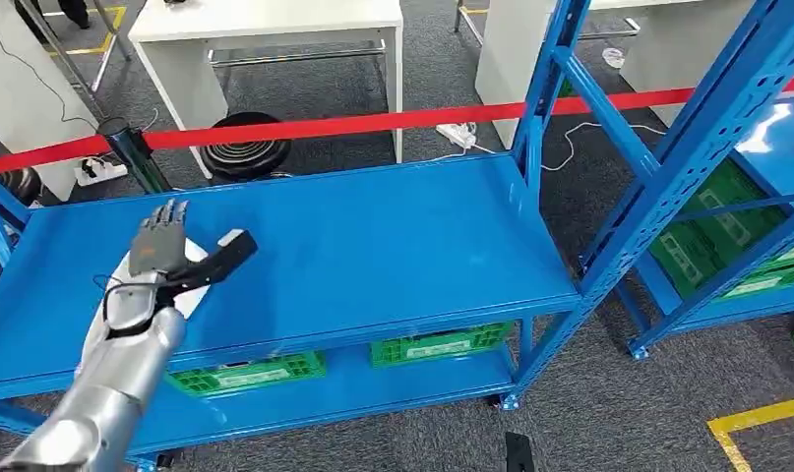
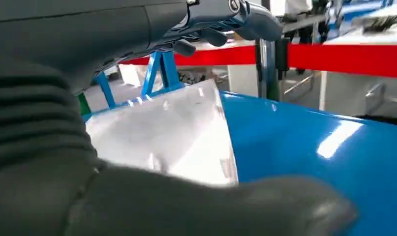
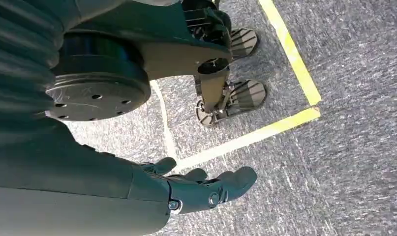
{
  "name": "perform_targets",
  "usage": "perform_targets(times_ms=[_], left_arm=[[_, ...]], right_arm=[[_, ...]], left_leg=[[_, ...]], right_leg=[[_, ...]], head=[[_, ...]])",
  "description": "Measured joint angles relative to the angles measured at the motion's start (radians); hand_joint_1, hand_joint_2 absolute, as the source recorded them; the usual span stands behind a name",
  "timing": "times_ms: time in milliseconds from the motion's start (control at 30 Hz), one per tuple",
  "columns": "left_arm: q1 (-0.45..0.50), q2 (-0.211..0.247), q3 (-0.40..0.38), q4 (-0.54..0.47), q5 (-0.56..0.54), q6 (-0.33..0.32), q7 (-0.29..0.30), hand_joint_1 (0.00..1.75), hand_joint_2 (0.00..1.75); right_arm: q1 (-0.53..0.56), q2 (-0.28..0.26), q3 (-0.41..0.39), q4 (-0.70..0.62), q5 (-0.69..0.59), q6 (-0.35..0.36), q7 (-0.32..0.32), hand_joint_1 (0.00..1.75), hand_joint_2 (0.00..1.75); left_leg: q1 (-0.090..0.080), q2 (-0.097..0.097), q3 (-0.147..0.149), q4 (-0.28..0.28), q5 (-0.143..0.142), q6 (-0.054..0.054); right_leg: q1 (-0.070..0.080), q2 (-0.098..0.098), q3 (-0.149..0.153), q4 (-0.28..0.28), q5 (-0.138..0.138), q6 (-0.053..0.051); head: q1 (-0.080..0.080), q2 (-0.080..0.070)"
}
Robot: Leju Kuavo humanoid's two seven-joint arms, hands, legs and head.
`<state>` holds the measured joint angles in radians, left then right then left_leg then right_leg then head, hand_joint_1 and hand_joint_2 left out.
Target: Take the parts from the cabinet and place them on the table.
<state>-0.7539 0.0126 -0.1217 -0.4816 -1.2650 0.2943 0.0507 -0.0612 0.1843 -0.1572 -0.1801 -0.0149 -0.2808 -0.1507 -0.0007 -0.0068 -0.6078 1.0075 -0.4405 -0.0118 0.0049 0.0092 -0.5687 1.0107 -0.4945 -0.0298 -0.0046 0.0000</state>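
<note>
On the blue shelf | left robot hand spread wide over white part, not yet gripped | right robot hand hung loosely apart, empty | pickup and placing remained.

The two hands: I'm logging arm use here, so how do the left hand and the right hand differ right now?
The left hand is raised over the blue shelf; the right hand hangs over grey carpet with yellow tape lines.
The left hand reaches over a white part lying on the shelf, fingers extended; the right hand has nothing near it, fingers loosely apart.
Neither hand holds anything.
</note>
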Motion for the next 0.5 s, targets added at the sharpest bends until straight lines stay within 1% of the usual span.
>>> perform_targets(times_ms=[167,400,500], left_arm=[[-0.092,0.01,0.002,0.066,0.002,-0.091,0.02,0.0,0.0],[-0.182,0.034,0.007,0.118,0.01,-0.165,0.085,0.0,0.0],[-0.211,0.047,0.011,0.139,0.014,-0.214,0.103,0.0,0.0]], right_arm=[[-0.003,0.0,0.0,0.0,0.002,0.002,0.001,0.0,1.75],[-0.004,0.0,0.0,0.0,0.006,0.019,0.0,0.0,1.75],[-0.004,0.0,0.0,0.0,0.01,0.021,0.0,0.0,1.75]], left_leg=[[0.0,0.0,0.0,0.0,0.0,0.0],[0.0,0.0,0.0,0.0,0.0,0.0],[0.0,0.0,0.0,0.0,0.0,0.0]], right_leg=[[0.0,0.0,0.0,0.0,0.0,0.0],[0.0,0.0,0.0,0.0,0.0,0.0],[0.0,0.0,0.0,0.0,0.0,0.0]], head=[[0.0,0.0],[0.0,0.0],[0.0,0.0]])
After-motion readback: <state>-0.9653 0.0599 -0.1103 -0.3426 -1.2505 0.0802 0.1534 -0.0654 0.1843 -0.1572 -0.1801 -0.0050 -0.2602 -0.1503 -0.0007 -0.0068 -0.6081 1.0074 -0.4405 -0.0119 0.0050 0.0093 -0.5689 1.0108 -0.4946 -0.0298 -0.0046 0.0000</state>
